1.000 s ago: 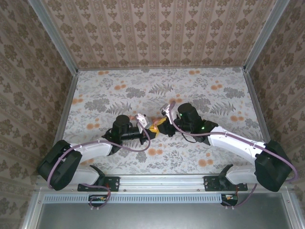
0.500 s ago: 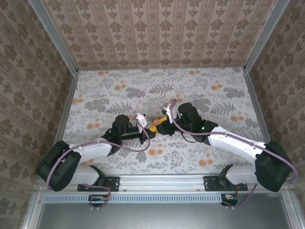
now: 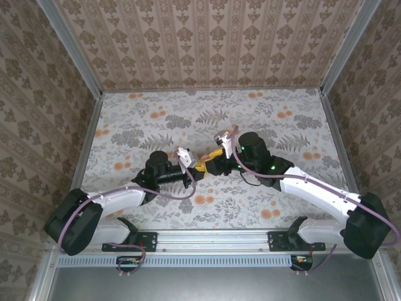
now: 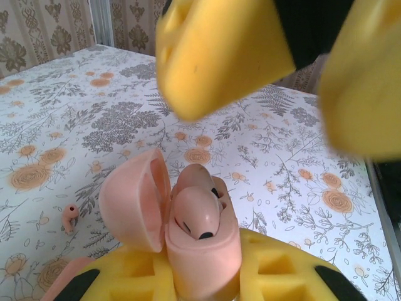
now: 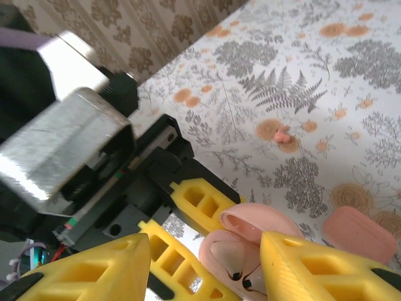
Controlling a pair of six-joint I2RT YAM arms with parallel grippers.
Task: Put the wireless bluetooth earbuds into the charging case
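Observation:
My left gripper (image 4: 203,271) is shut on the coral-pink charging case (image 4: 210,254), holding it upright above the table with its lid (image 4: 135,200) swung open to the left. One earbud (image 4: 194,212) sits in the case, its tip still proud of the rim. My right gripper (image 5: 207,251) hovers just over the case (image 5: 212,249), open, its yellow fingers (image 4: 219,56) apart on either side and touching nothing. The other earbud (image 5: 282,133) lies loose on the flowered table, also visible left of the case (image 4: 69,219). From above, both grippers meet mid-table: left gripper (image 3: 199,168), right gripper (image 3: 214,157).
A flat rounded pink piece (image 5: 357,233) lies on the table beside the case. Patterned walls (image 3: 207,44) close in the table on three sides, with metal rails (image 3: 84,150) along its edges. Open tabletop (image 3: 156,119) lies behind the grippers.
My right gripper's jaws have spread apart and drawn back slightly from the case, leaving the earbud in it. The left gripper kept its hold and stayed put.

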